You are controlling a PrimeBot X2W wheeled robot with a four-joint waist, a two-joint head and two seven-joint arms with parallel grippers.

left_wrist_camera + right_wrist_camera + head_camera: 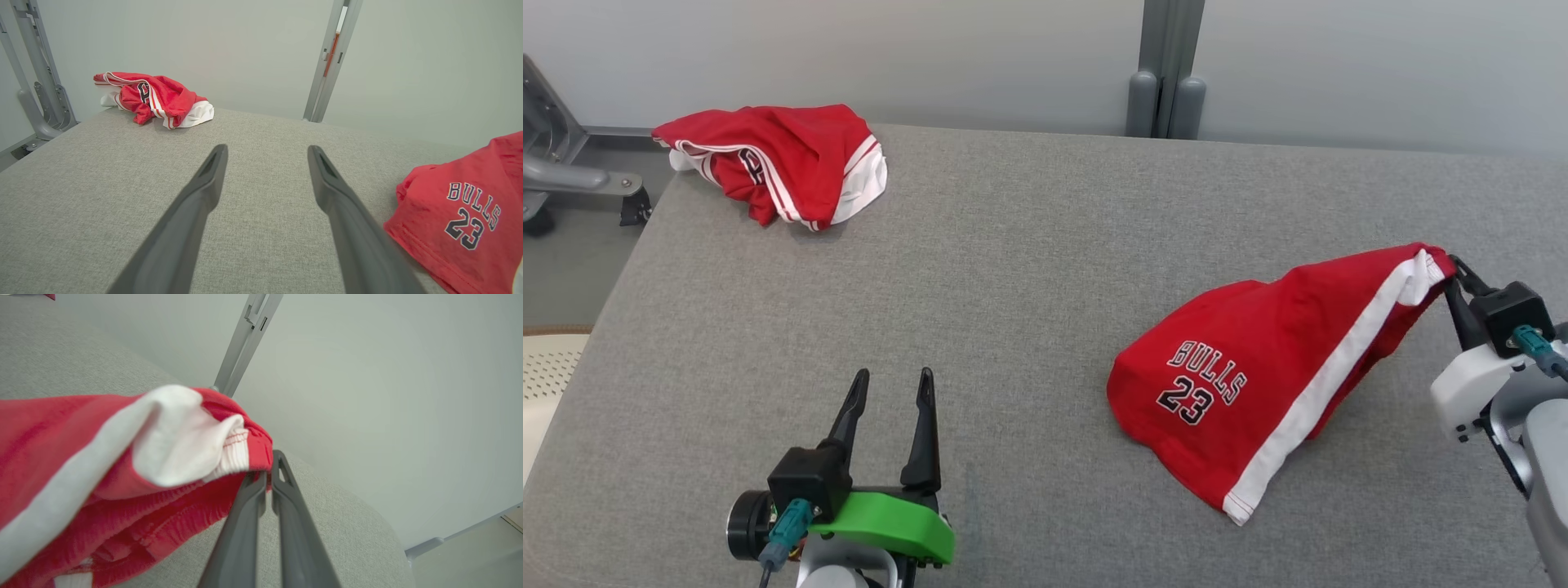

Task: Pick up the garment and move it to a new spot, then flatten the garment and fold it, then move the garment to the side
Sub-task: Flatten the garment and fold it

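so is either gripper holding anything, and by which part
The right gripper is shut on the red Bulls garment, pinching its bunched edge where the white stripe ends. The left gripper is open, holding nothing.

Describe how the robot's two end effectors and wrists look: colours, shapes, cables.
The left end effector and the right end effector each have two long, dark, tapering fingers on a black block with a teal cable plug. The left wrist carries a bright green curved cover; the right wrist has a white housing.
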